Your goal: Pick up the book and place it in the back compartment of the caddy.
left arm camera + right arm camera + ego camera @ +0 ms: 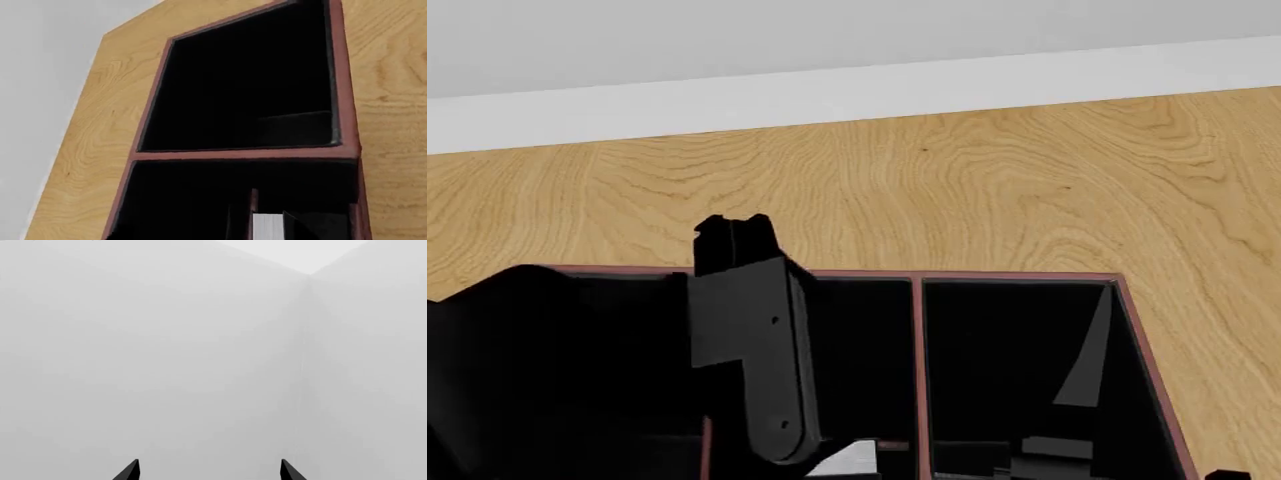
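Observation:
The caddy point(1014, 277) is a dark-red box with a black inside, and thin red dividers point(918, 380) split it into cells. My left arm point(754, 340) reaches over its left half and hides the left gripper in the head view. In the left wrist view a caddy divider point(243, 155) separates a large empty cell from a nearer one. In that nearer cell the book point(268, 227) shows white page edges beside a divider. The left fingers do not stand out from the black interior there. My right gripper point(210, 471) is open with nothing between its fingers, facing a blank grey wall.
The caddy rests on a light wooden table point(961, 180). The table's far edge meets a white wall point(854, 50). A table edge with grey floor beyond it point(40, 75) shows in the left wrist view.

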Motion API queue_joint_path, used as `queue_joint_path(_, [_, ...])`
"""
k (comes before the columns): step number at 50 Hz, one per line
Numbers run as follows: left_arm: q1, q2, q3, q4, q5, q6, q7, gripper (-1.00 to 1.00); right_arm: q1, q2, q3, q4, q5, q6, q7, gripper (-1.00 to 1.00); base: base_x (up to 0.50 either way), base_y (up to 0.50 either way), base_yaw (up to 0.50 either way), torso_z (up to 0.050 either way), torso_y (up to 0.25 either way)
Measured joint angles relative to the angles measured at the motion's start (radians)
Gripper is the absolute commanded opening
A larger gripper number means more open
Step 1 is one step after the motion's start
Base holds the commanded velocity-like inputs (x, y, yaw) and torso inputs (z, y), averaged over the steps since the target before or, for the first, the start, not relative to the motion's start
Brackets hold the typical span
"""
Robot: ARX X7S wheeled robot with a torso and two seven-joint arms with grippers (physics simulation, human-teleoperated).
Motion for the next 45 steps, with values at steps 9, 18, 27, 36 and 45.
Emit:
queue_joint_path(9, [0.047, 0.004, -0.086, 0.013, 0.0, 0.046, -0.095, 1.0, 0.004, 0.002, -0.001, 0.014, 0.002, -0.018, -0.009, 1.0, 0.0, 0.0, 0.0, 0.0, 0.0])
queue_joint_path(18, [0.118, 0.021, -0.193, 0.023, -0.003, 0.108, -0.218, 1.0, 0.019, 0.004, -0.006, 0.043, 0.005, -0.048, -0.029, 1.0, 0.0, 0.0, 0.0, 0.0, 0.0])
queue_joint_path(27, [0.194, 0.041, -0.297, 0.03, -0.012, 0.176, -0.331, 1.0, 0.048, 0.008, -0.011, 0.062, 0.015, -0.06, -0.047, 1.0, 0.0, 0.0, 0.0, 0.0, 0.0])
queue_joint_path(36, [0.267, 0.058, -0.377, 0.042, -0.027, 0.238, -0.414, 1.0, 0.051, 0.01, -0.012, 0.084, 0.012, -0.088, -0.061, 1.0, 0.0, 0.0, 0.0, 0.0, 0.0])
queue_joint_path(45, [0.316, 0.078, -0.439, 0.051, -0.021, 0.3, -0.495, 1.0, 0.053, 0.014, -0.014, 0.077, 0.009, -0.087, -0.059, 1.0, 0.0, 0.0, 0.0, 0.0, 0.0])
